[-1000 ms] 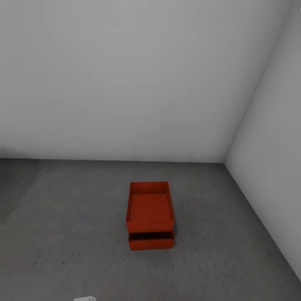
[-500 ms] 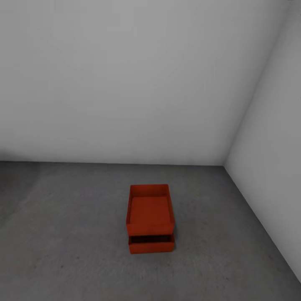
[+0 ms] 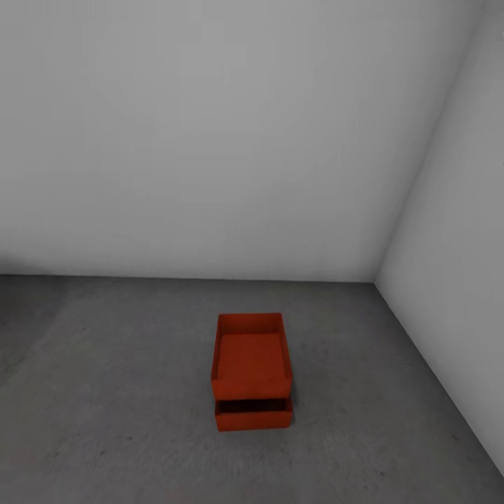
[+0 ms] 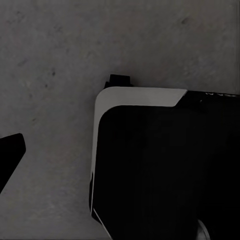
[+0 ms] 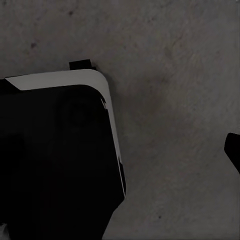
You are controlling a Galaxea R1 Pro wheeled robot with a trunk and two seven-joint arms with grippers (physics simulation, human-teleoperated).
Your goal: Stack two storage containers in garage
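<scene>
On my left wrist camera I see one dark fingertip (image 4: pixel 10 152) at the edge of the picture, over the grey floor (image 4: pixel 55 75). The other finger is out of the frame, so I cannot tell how far this gripper is open, and I see nothing between its fingers. Beside it is the black base of the robot (image 4: pixel 165 170) with its white rounded corner, standing on the same rough concrete.

On my right wrist camera it is the same: one dark fingertip (image 5: pixel 234 150) at the border, the grey floor (image 5: pixel 170 75) under it, and the black base (image 5: pixel 55 160) with the white rim. Here too I cannot tell if the gripper is open or closed, and nothing is seen in it.

From the head camera I look down into a corner of the garage. The two storage containers are in the middle of the floor (image 3: pixel 105 420), well apart from both white walls (image 3: pixel 210 140). The lower container (image 3: pixel 253 414) sits on the concrete. The upper container (image 3: pixel 251 357) rests on top of it, open side up. It is shifted a little toward the back wall, so the front wall of the lower one and a dark gap above it show.
</scene>
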